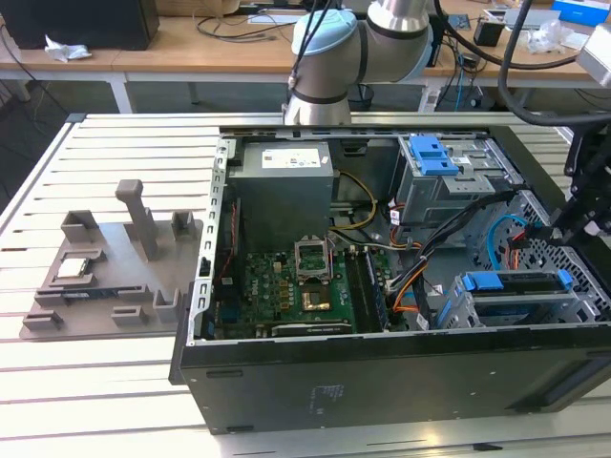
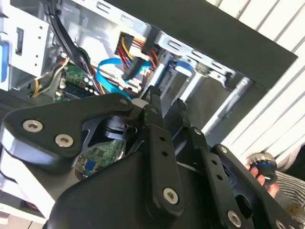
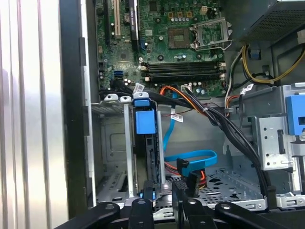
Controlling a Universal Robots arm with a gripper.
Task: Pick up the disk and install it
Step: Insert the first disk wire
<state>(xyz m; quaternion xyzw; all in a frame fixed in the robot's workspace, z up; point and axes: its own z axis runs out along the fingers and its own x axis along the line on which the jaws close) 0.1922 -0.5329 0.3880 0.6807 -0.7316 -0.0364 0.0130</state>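
green motherboard (image 1: 286,286), blue cable (image 3: 190,160), black case (image 1: 382,382)

The disk (image 3: 145,143) is standing on edge inside a metal bay (image 3: 128,157), already seated, its blue carrier rail (image 1: 516,282) facing outward. It is sitting just ahead of the pincer (image 3: 164,202), close to its fingertips, apparently not gripped.

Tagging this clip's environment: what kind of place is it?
Probably a robotics lab or test workshop: an open black desktop computer case lies on a white slatted metal table, beside a grey plastic fixture tray, with cluttered wooden benches behind.
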